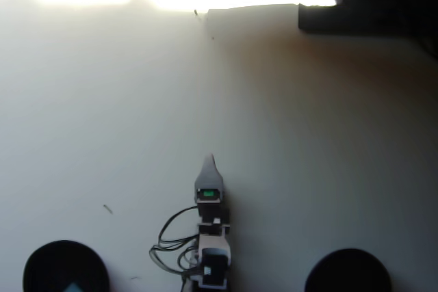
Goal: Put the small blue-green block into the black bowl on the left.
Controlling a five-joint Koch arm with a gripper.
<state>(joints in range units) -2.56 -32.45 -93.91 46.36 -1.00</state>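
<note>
Overhead view: teal block [70, 287] inside round matte black bowl [41, 264].

Black bowl [55, 259] at table [102, 121] near-left corner, teal block [72, 287] inside, second bowl [348, 270] near-right, gripper [209, 161] between, one tip visible.

In the overhead view, the block [70, 287] sits inside the left bowl [41, 264], the arm [209, 237] between both bowls.
</note>
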